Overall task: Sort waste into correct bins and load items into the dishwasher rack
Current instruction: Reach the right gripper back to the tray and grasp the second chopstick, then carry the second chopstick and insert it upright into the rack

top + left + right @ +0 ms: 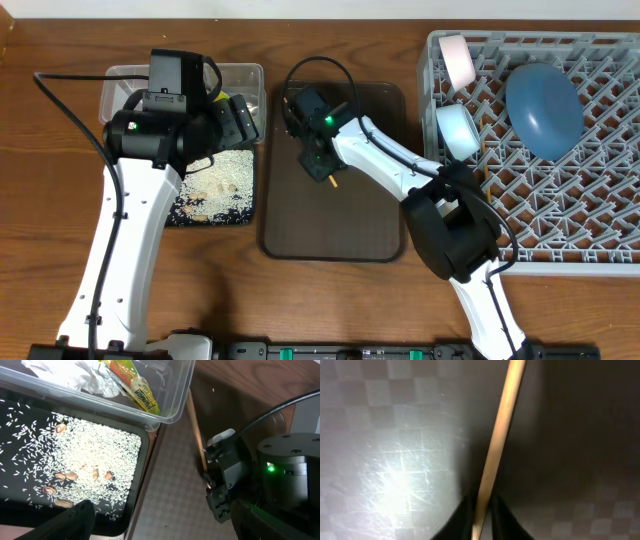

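Observation:
My right gripper (481, 515) is shut on a thin wooden chopstick (497, 440) just above the brown tray; the overhead view shows the same gripper (322, 165) with the chopstick's end (331, 182) sticking out. The left gripper (165, 530) hangs open and empty near the clear tub. White tissue (75, 377) and a yellow-green wrapper (135, 390) lie in the clear tub (175, 410). Rice scraps (95, 450) cover the black tray (135, 505). The grey rack (600, 230) holds a dark blue bowl (543, 108), a light blue bowl (458, 130) and a cream bowl (457, 58).
The brown serving tray (300, 230) lies in the middle of the wooden table, between the two bins and the rack. The left arm (110, 260) stretches up the left side, the right arm (450, 230) crosses the rack's left edge.

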`<state>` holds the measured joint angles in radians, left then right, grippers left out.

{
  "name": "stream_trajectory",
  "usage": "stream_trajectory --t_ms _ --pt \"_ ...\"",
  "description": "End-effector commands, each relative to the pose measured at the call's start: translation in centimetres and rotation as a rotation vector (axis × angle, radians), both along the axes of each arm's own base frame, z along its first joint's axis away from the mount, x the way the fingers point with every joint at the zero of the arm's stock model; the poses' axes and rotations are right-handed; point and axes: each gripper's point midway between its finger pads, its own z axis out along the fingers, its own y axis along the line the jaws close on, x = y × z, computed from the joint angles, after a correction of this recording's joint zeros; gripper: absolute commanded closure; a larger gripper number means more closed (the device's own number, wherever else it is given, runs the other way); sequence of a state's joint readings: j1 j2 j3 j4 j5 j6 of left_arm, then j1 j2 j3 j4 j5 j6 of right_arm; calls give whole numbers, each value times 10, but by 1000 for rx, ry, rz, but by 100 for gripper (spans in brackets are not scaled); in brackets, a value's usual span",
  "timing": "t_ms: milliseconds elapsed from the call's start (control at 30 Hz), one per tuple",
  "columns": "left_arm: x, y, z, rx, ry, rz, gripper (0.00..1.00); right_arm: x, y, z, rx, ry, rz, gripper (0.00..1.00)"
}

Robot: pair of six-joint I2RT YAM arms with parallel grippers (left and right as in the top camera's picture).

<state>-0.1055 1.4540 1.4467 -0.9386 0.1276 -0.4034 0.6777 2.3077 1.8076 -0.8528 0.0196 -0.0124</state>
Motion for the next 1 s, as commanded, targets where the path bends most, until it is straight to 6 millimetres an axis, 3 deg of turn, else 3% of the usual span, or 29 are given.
stream_trajectory --t_ms 0,200,333,433,600,733,833,933,967 --pt "0 3 -3 12 8 3 11 -7 -7 -4 -31 37 -46 95" --pt "0 3 -3 12 8 3 11 -26 -20 -4 -82 120 -64 99" --pt "0 3 -3 12 8 3 11 -26 -20 11 -71 128 -66 99" --pt "0 3 -3 12 8 3 11 -18 -19 40 -37 109 -79 99" --pt "0 3 -3 12 8 3 11 4 -41 116 37 30 -174 99" --pt "0 3 -3 12 8 3 11 15 -85 169 80 -22 -365 99" --pt "0 3 -3 12 8 3 11 14 -137 190 40 -42 -580 99" --pt "0 3 -3 12 8 3 11 -3 -209 205 -78 -28 -810 99" --pt "0 3 -3 12 8 3 11 -5 -214 205 -90 -24 -822 99"
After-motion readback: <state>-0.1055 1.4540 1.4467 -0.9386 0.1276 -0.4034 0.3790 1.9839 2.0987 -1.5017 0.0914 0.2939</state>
